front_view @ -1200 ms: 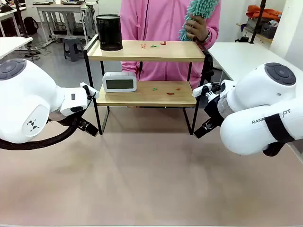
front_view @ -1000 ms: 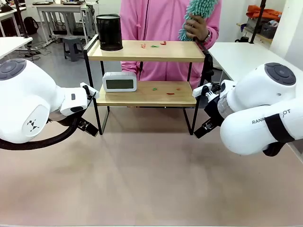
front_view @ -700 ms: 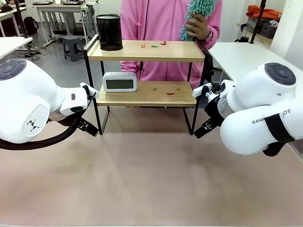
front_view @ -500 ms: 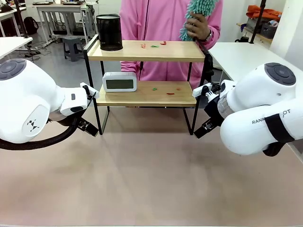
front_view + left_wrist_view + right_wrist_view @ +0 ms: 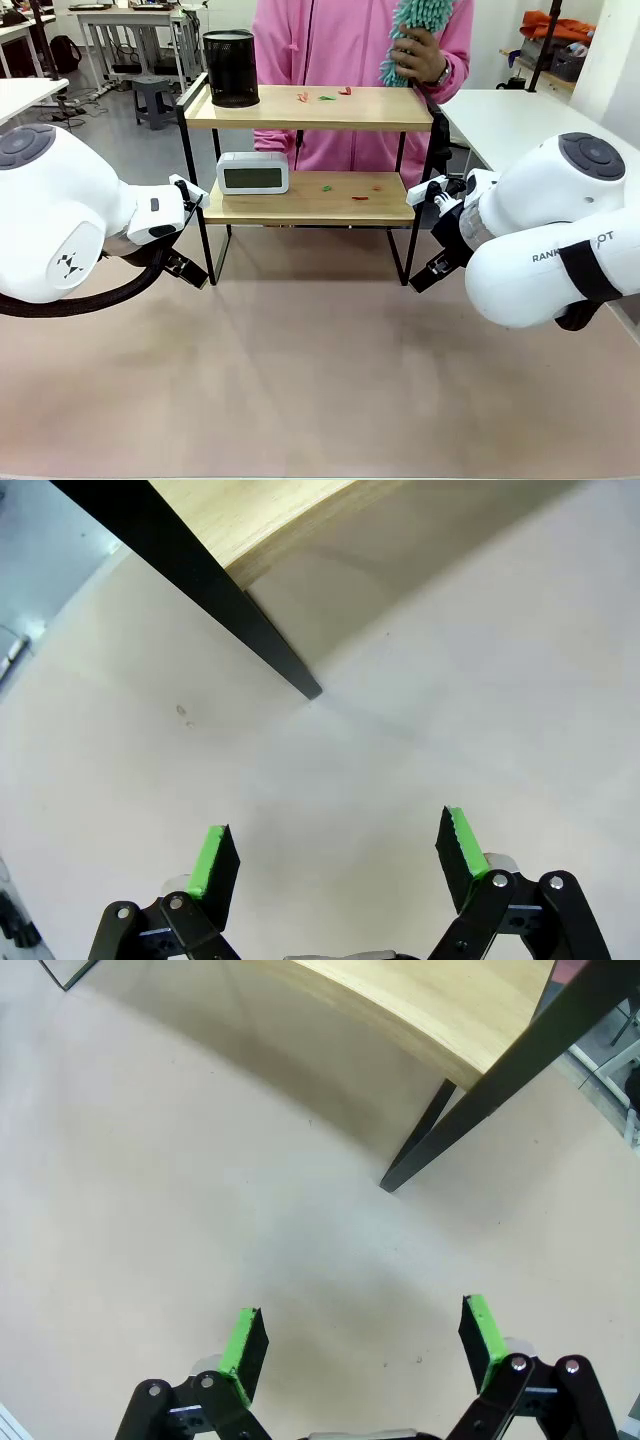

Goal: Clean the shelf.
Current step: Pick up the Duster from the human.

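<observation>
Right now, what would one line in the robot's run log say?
left hand: open, empty | right hand: open, empty | shelf: scraps on both boards | person: holding teal duster

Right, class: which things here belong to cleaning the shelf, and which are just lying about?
Job: shelf, coloured scraps on both boards, teal duster in the person's hand.
Lying about: black mesh cup, white clock, stool behind.
</observation>
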Controlling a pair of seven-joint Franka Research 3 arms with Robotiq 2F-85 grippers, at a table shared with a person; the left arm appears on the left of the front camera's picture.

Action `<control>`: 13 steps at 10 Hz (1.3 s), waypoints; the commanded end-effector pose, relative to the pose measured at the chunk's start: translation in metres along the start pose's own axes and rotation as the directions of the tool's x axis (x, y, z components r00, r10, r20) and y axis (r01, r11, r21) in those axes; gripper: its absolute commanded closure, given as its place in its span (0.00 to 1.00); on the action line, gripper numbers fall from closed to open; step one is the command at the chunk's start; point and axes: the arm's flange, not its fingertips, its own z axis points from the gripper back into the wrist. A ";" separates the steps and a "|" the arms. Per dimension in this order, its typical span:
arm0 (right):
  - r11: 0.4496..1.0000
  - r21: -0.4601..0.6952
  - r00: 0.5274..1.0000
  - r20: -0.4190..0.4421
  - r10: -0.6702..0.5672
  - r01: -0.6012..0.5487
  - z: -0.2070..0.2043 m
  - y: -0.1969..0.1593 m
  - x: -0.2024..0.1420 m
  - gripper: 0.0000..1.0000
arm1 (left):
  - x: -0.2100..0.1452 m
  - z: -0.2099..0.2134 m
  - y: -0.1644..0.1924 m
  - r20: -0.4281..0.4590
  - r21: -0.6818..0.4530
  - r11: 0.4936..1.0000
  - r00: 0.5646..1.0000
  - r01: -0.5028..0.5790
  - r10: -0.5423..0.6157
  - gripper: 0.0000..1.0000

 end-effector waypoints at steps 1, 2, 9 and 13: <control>0.998 0.051 0.998 -0.050 -0.029 0.032 0.034 -0.005 -0.004 0.00 | -0.006 0.033 -0.002 0.022 -0.111 0.987 0.994 0.112 -0.110 0.00; 0.973 0.165 0.986 -0.080 -0.149 0.160 0.085 -0.023 -0.018 0.00 | -0.021 0.078 0.002 0.022 -0.264 0.956 0.992 0.129 -0.127 0.00; 0.125 0.892 0.355 -0.042 -0.934 0.435 0.217 -0.187 -0.292 0.00 | -0.233 0.185 0.174 0.245 -0.695 0.569 0.599 -0.440 0.762 0.00; 0.083 0.841 0.313 -0.106 -0.944 0.535 0.227 -0.217 -0.357 0.00 | -0.269 0.199 0.244 0.137 -0.718 0.461 0.544 -0.521 0.828 0.00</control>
